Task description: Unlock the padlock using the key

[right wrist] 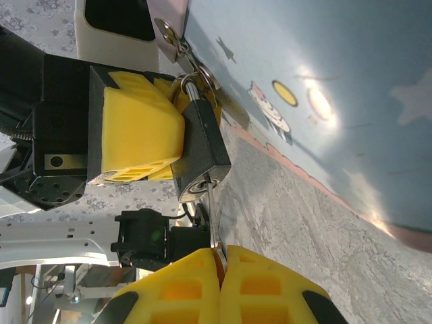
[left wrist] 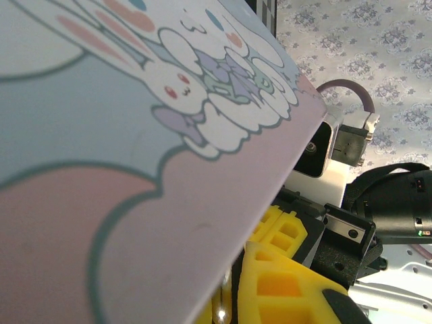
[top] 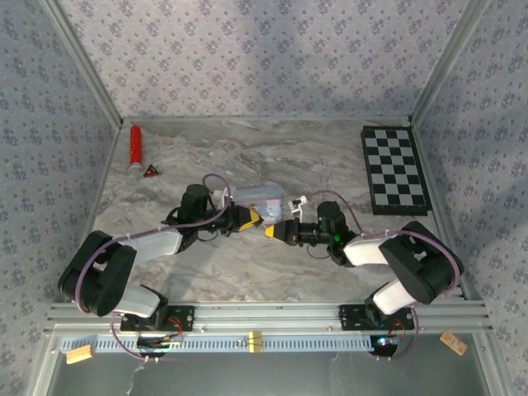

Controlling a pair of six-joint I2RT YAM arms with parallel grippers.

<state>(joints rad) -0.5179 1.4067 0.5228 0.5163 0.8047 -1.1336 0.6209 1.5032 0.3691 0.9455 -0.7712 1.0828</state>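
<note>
**benchrat:** So which step is this? From the top camera the two arms just meet nose to nose in the middle of the surface (top: 330, 157), right by the pastel tin (top: 260, 195).

**yamfan:** It's the insertion step. The right wrist camera shows it best. The padlock (right wrist: 202, 145) hangs off the tin's edge with its shackle (right wrist: 191, 79) through the little metal rings there. The left gripper (top: 249, 218) is clenched on the lock body, with one yellow finger (right wrist: 138, 131) pressed flat against its side. The right gripper (top: 271, 233) is pinched tight on the key (right wrist: 211, 216), which runs straight from its fingertips (right wrist: 256, 283) up to the keyhole on the bottom face of the lock.

**benchrat:** Is it actually in, though?

**yamfan:** The tip's at the keyway and probably started, but can't tell how deep. The shackle looks closed, so I'd say it's not unlocked yet.

**benchrat:** And the next move?

**yamfan:** My guess is the right arm pushes along the key's own line until it seats, then rolls the wrist to turn it. The left one just has to hold the lock rigid so it doesn't swing on those rings. The key's a thin sliver, so any sideways load could bend it or make it slip in the pinch.
</note>
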